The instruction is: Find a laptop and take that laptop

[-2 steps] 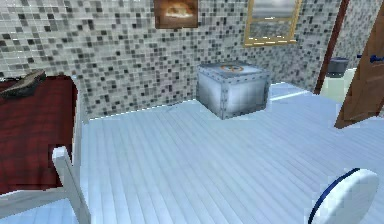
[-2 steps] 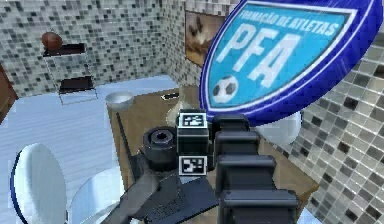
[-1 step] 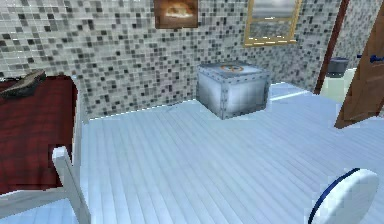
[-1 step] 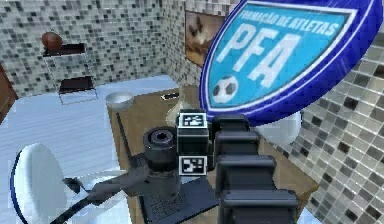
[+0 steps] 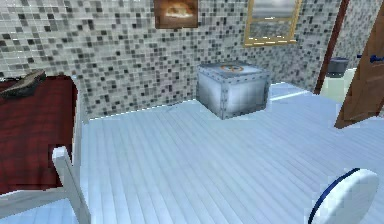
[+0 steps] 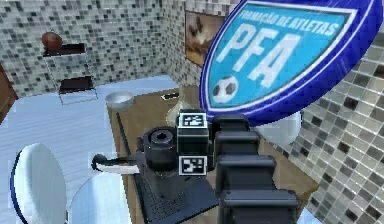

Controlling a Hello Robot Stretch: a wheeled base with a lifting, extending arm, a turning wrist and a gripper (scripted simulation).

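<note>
My gripper reaches out over a brown tabletop in the arm side view, left of the two white marker squares at the arm's end. A dark flat slab lies on the table under the gripper's body; its shape is too unclear to call it a laptop. I cannot tell whether the gripper holds anything.
A big blue shield emblem looms at the arm side view's upper right. A white bowl sits on the table, with white round seats beside it and a shelf beyond. Ahead are a red-covered bed, a metal chest and a brown door.
</note>
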